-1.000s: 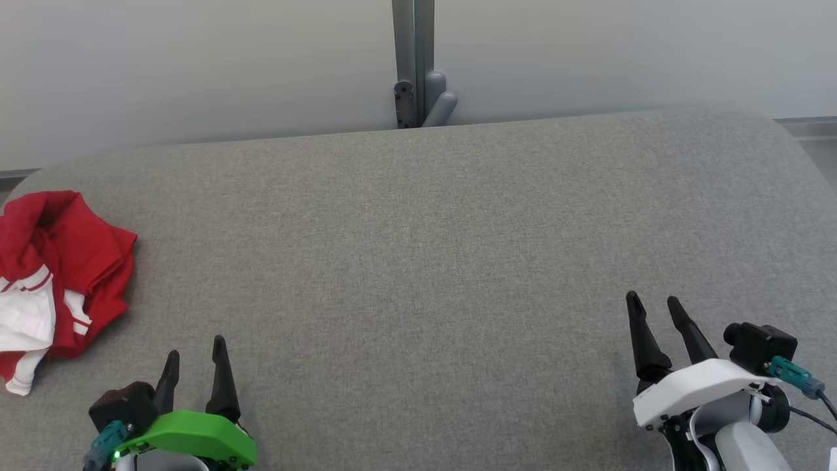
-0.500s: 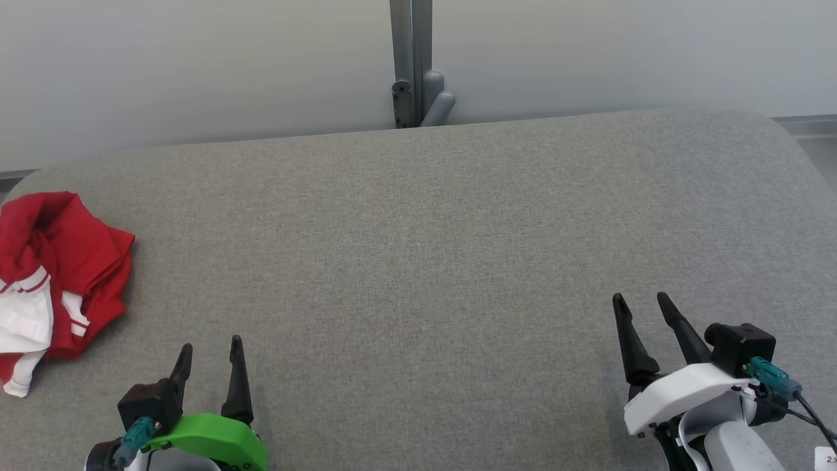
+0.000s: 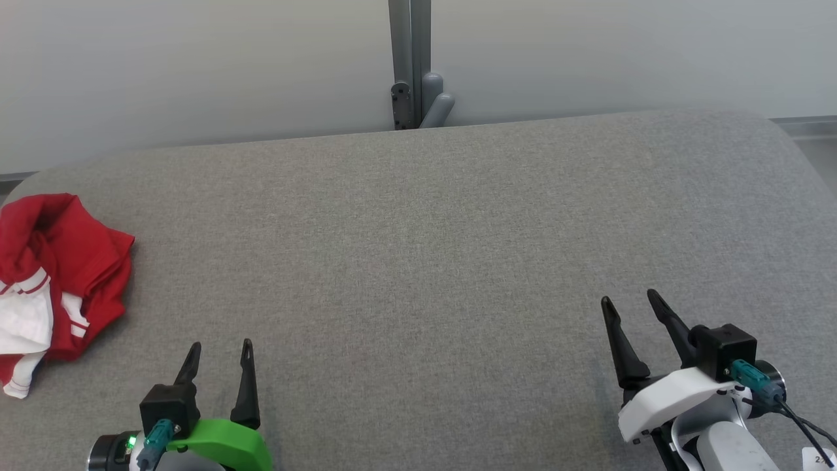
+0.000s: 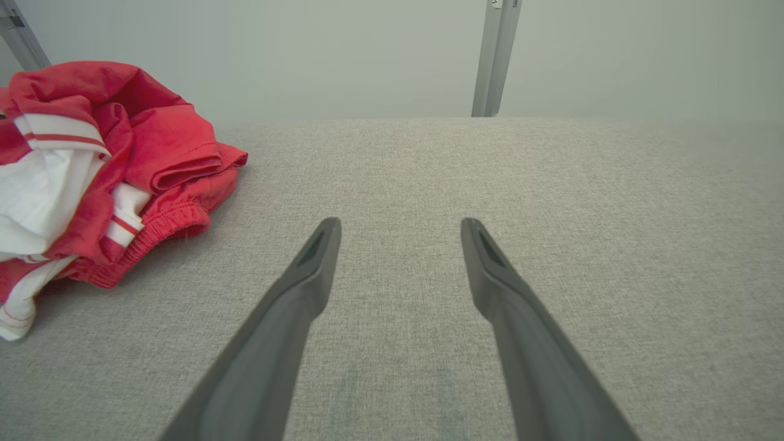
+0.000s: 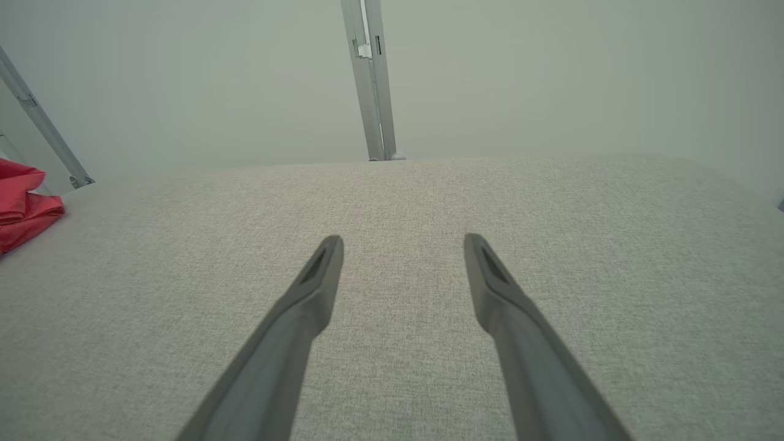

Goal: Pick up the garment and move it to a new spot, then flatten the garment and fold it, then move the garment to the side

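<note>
The garment [image 3: 55,278] is a crumpled heap of red cloth with white striped parts, lying at the far left of the grey padded table [image 3: 418,248]. In the left wrist view the garment [image 4: 98,165] lies up and left of the fingers. My left gripper [image 3: 221,348] hovers open near the table's front edge, to the right of the garment and apart from it. My right gripper [image 3: 629,299] stands open at the front right, with nothing between its fingers. A red edge of the garment [image 5: 24,205] shows far left in the right wrist view.
A grey metal post with a hinge [image 3: 412,65] rises behind the table's far edge, against a pale wall. The table's corners are rounded. Bare grey cloth stretches between the two grippers.
The left gripper has shifted to the right and slightly down in the head view. The right gripper has shifted to the left. The garment lies unchanged.
</note>
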